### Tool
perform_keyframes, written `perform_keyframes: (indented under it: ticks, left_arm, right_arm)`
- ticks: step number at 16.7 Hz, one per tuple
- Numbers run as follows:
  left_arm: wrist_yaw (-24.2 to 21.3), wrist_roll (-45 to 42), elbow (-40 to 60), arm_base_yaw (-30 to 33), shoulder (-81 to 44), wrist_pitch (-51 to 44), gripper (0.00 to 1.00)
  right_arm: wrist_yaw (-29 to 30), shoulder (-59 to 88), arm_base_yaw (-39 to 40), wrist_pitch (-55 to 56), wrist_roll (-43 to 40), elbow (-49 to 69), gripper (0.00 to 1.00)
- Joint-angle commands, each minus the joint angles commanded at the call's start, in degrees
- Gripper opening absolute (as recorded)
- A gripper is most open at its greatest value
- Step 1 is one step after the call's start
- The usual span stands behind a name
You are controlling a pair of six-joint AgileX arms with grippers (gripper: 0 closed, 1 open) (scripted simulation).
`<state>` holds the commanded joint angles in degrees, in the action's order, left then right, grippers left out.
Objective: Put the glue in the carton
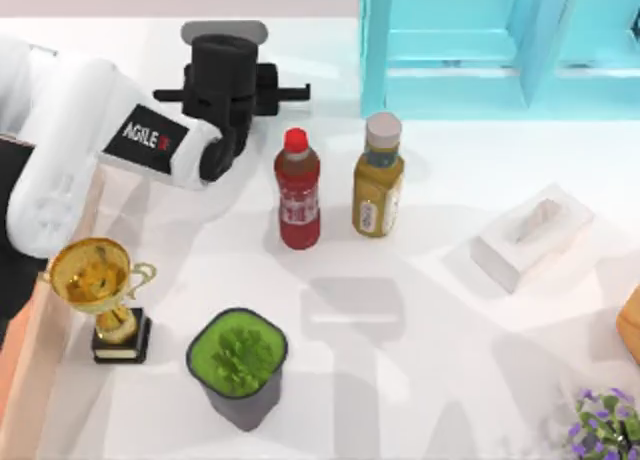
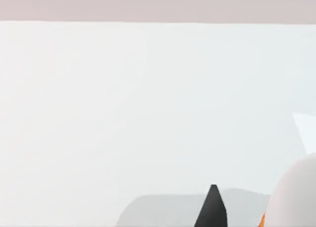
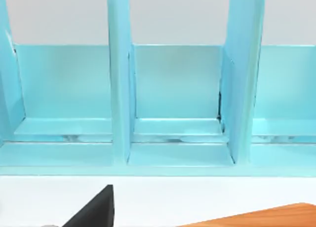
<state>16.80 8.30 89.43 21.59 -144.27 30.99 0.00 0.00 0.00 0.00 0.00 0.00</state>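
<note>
My left gripper (image 1: 225, 80) hangs over the back left of the table, left of the two drink bottles. In the left wrist view a white rounded shape (image 2: 296, 197) with a sliver of orange sits close beside the gripper's black tip; it may be the glue, and whether it is gripped I cannot tell. On the table in the top view the glue is hidden. The tan-rimmed carton, orange inside, pokes in at the left edge, and an orange-brown, wooden-looking object at the right edge lies near my right gripper, which faces the blue shelf.
A red bottle (image 1: 298, 190) and a yellow-brown bottle (image 1: 378, 175) stand mid-table. A white tissue box (image 1: 530, 235) lies right, a gold trophy (image 1: 100, 290) and a green potted plant (image 1: 238, 365) front left, purple flowers (image 1: 605, 430) front right. A blue shelf (image 1: 480, 40) closes the back right.
</note>
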Motion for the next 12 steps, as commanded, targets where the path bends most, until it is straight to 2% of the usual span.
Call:
perform_keyframes:
  ticks: [7, 12]
  left_arm:
    - [0.1, -0.1, 2.3, 0.0, 10.5, -13.0, 0.00]
    - [0.2, -0.2, 2.5, 0.0, 11.7, -14.3, 0.00]
  right_arm:
    - [0.0, 0.0, 0.0, 0.0, 0.0, 0.0, 1.00]
    - [0.0, 0.0, 0.0, 0.0, 0.0, 0.0, 1.00]
